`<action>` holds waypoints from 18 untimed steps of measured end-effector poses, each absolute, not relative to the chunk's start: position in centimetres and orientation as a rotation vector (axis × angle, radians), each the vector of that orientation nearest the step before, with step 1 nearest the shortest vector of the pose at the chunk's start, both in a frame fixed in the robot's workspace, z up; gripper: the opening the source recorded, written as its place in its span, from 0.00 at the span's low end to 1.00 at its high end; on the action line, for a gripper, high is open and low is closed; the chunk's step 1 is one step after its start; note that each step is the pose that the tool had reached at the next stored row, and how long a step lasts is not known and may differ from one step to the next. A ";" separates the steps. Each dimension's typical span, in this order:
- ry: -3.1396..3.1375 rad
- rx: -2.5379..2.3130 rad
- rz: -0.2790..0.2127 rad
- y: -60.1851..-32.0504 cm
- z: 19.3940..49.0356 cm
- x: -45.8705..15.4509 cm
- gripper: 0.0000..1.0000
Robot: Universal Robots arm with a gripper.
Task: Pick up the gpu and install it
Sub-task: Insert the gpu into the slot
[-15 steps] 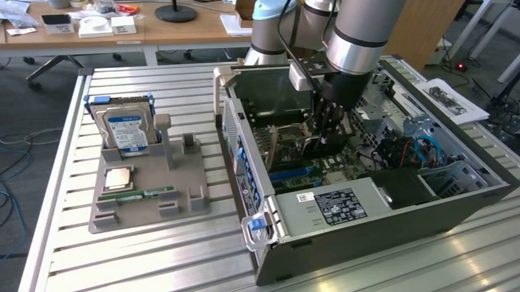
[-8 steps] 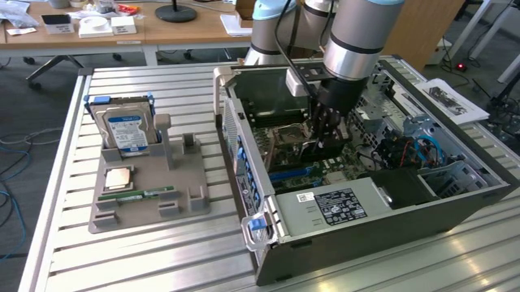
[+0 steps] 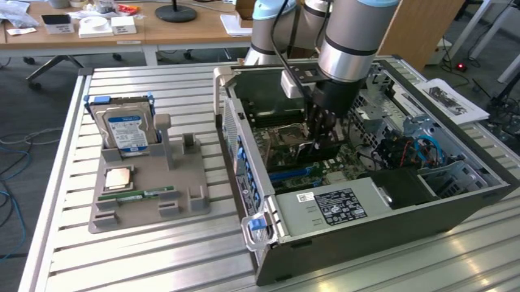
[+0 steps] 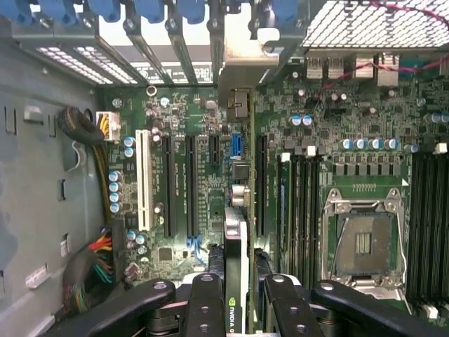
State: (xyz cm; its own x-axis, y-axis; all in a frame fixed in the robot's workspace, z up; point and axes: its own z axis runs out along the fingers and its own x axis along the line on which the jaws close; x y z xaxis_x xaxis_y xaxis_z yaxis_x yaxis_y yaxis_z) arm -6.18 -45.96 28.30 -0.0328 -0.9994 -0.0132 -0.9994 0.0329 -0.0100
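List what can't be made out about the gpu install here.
- Wrist view: the gpu is edge-on between the jaws, so its own body hides its contact edge and whatever it meets below. Whether it is seated cannot be told.
- Exterior view: the jaws cover the spot where the gpu meets the motherboard.
- Exterior view: the power supply label has print too small to read.

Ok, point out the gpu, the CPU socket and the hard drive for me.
gpu (image 4: 236, 246), wrist view, on its thin edge facing the camera.
CPU socket (image 4: 363, 242), wrist view, on the bare contact field in its middle.
hard drive (image 3: 126, 131), exterior view, on its blue label.
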 end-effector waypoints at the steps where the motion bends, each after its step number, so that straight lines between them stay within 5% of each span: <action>1: 2.246 -2.173 0.003 -46.0 28.3 -6.3 0.27; 18: 2.245 -2.172 0.000 -45.9 27.4 -7.2 0.27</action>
State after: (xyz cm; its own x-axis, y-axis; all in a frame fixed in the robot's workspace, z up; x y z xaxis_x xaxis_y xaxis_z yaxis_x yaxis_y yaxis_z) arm -7.19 -45.91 27.39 -0.0329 -0.9994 -0.0130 -0.9994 0.0331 -0.0126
